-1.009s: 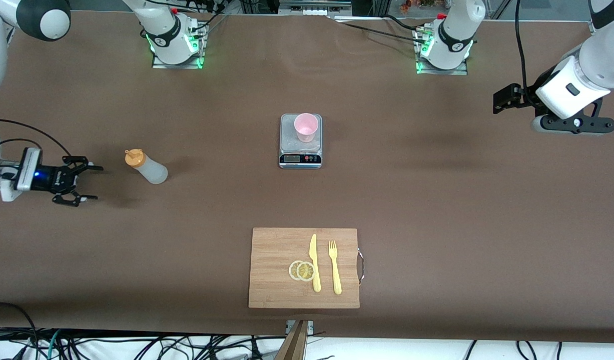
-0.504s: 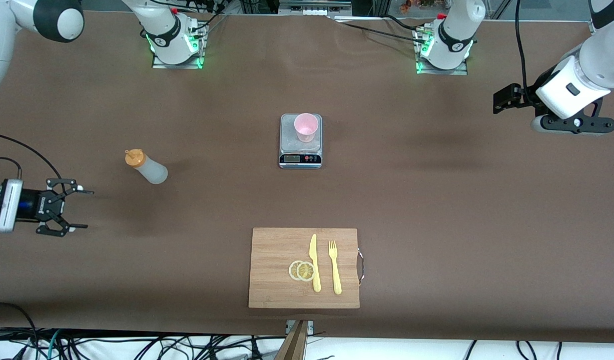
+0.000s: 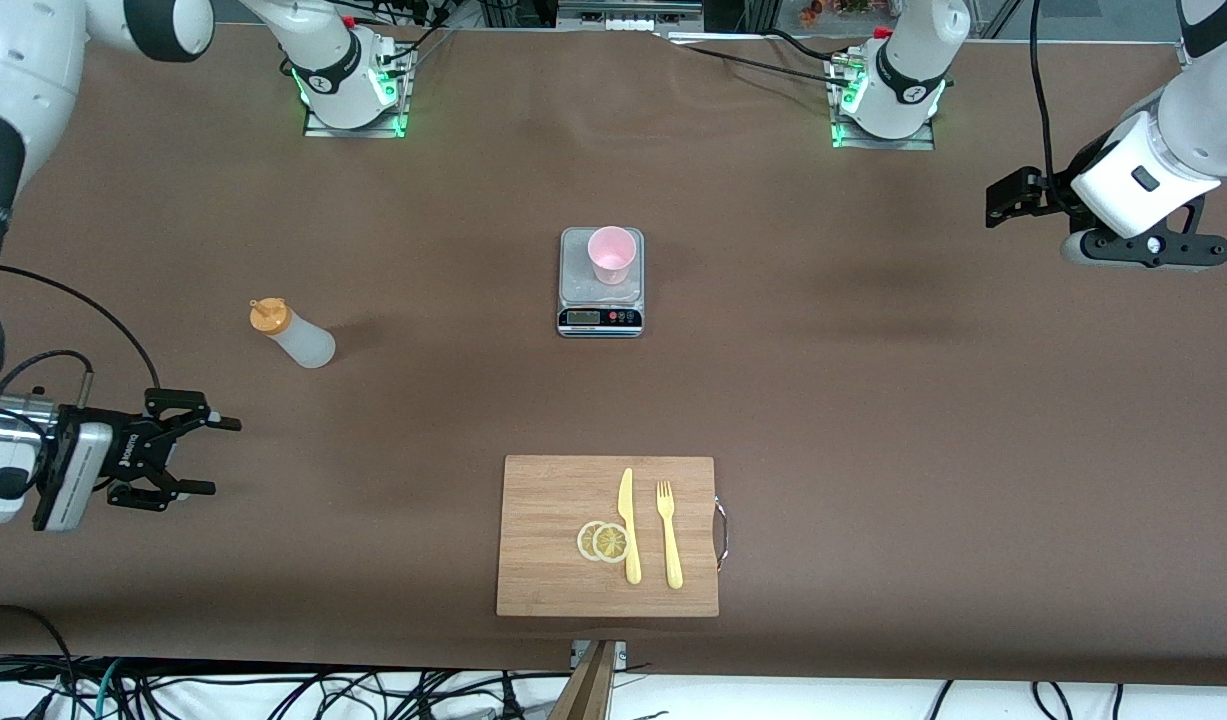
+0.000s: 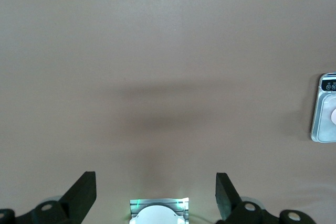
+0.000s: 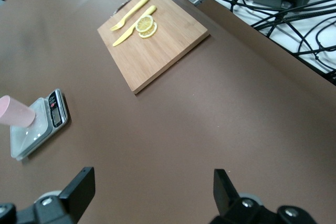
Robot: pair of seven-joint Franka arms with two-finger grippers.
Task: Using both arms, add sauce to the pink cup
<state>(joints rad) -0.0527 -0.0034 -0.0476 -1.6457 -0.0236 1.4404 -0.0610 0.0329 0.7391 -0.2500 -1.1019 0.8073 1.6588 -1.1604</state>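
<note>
A brown mat covered the long table [image 3: 873,420], with loose black cables along its camera-side edge. Writing was scarce: white lettering on the right gripper's body was too small to read, and the grey scale [image 3: 600,300] showed a dark display strip with what looked like red buttons, no digits legible.

The pink cup [image 3: 611,254] stood upright on the scale's platform, mid-table. The sauce [image 3: 291,334], orange-capped, stood on the mat toward the right arm's end, well apart from the scale.

The right gripper [image 3: 195,456] hung well above bare mat at that same end, nearer the front camera's side than the bottle, its fingers [image 5: 79,190] spread wide and holding nothing. The left gripper [image 3: 1005,198] waited above the mat at the left arm's end, fingers [image 4: 84,192] likewise parted and empty.

A wooden cutting board [image 3: 553,560] lay near the camera-side edge, carrying a yellow knife [image 3: 628,525], a yellow fork [image 3: 668,535] and two lemon slices [image 3: 603,541]. Wide bare mat separated bottle, scale and board.
</note>
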